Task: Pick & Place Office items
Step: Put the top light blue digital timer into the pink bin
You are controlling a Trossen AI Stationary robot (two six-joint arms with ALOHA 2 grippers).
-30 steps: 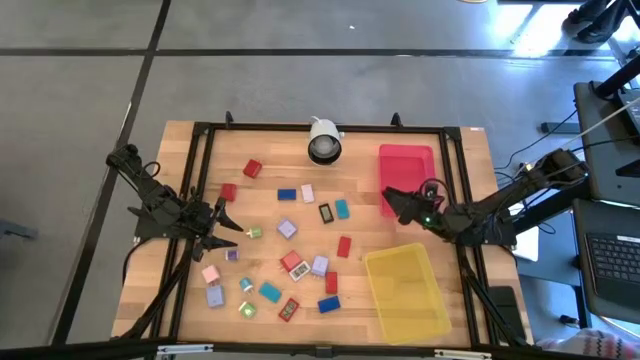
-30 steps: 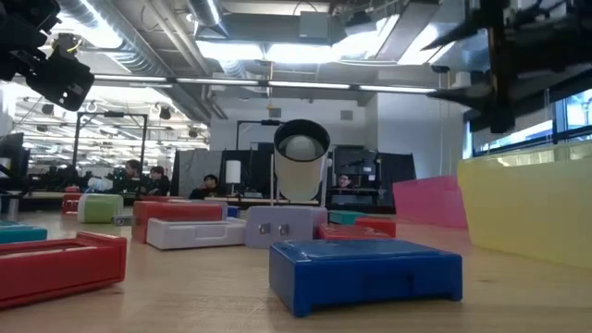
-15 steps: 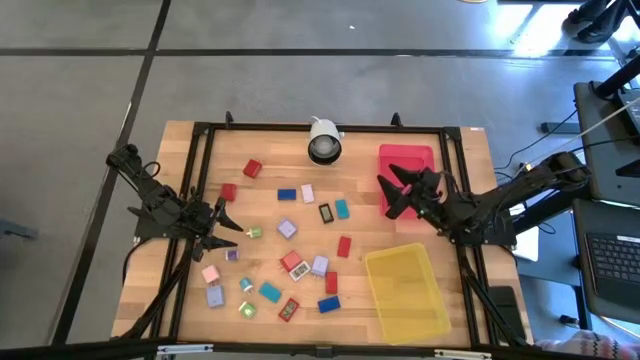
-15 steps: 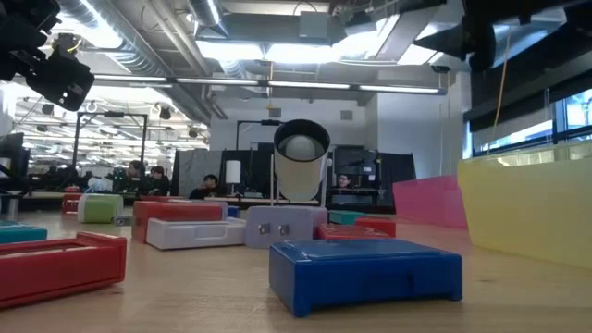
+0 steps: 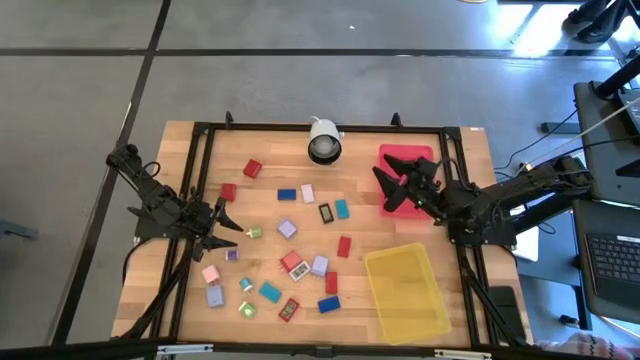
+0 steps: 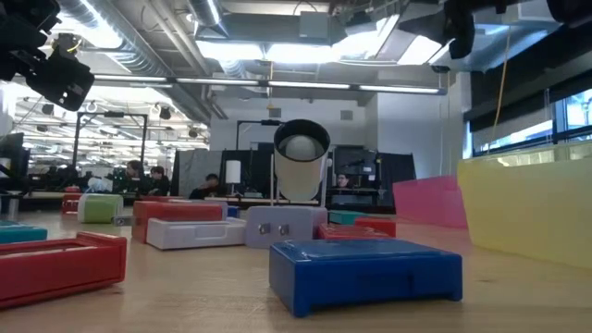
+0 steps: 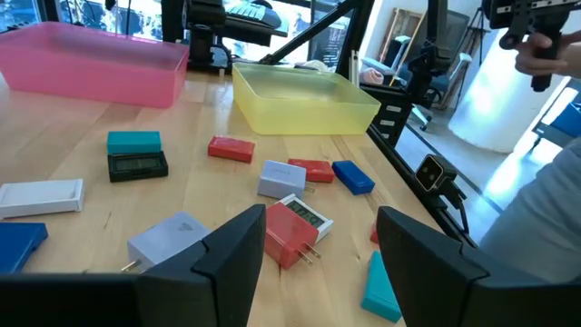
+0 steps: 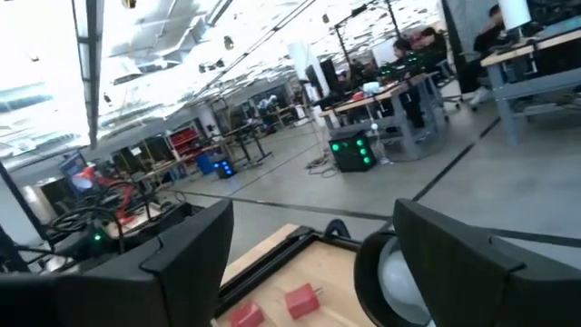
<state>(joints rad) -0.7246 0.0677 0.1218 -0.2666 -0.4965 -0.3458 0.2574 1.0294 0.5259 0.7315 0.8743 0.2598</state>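
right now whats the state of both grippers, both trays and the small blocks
left gripper: open, empty, above the table's left side
right gripper: open, empty, over the red tray
red plastic tray: upright, looks empty
yellow plastic tray: upright, empty
small coloured blocks: scattered flat on the wooden table

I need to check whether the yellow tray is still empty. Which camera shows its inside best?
The high view: it looks straight down into the yellow tray, and nothing lies inside. The left wrist view shows it slanted, also bare inside. The low view shows only its outer wall. The right wrist view misses it.
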